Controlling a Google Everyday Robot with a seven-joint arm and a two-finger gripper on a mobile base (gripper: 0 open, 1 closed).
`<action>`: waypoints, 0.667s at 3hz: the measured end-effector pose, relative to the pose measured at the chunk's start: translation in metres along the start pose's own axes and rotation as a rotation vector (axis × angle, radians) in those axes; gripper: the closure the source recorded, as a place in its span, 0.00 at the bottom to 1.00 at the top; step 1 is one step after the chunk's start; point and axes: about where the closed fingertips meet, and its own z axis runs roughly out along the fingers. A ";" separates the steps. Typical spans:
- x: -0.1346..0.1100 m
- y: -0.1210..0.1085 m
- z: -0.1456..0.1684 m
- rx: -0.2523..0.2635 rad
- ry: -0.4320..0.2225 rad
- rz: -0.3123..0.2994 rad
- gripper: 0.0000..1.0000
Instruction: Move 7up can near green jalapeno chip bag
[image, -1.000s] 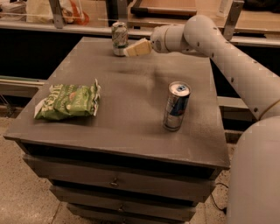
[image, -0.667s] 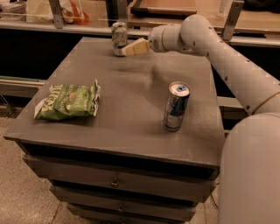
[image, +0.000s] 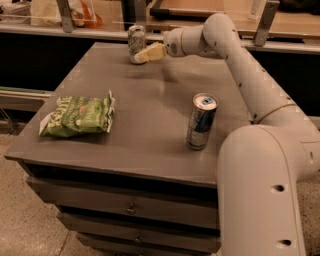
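Note:
The 7up can (image: 136, 43), short with a silver top and a pale green and white label, stands upright at the table's far edge. My gripper (image: 148, 53) reaches in from the right, low over the table, and is right up against the can's right side. The green jalapeno chip bag (image: 77, 116) lies flat near the table's front left, far from the can.
A taller blue-and-silver can (image: 201, 121) stands upright at the front right of the grey table (image: 145, 95), beside my arm's lower link (image: 260, 190). Behind the table runs a counter with metal posts (image: 65, 15) and a bag (image: 50, 11). Drawers sit below the tabletop.
My gripper has moved a little to the left, closer to the 7up can. The can, the bag and the tall can have not moved.

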 end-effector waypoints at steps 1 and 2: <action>-0.002 0.002 0.009 -0.028 0.014 -0.004 0.00; -0.005 0.002 0.016 -0.024 0.058 -0.016 0.00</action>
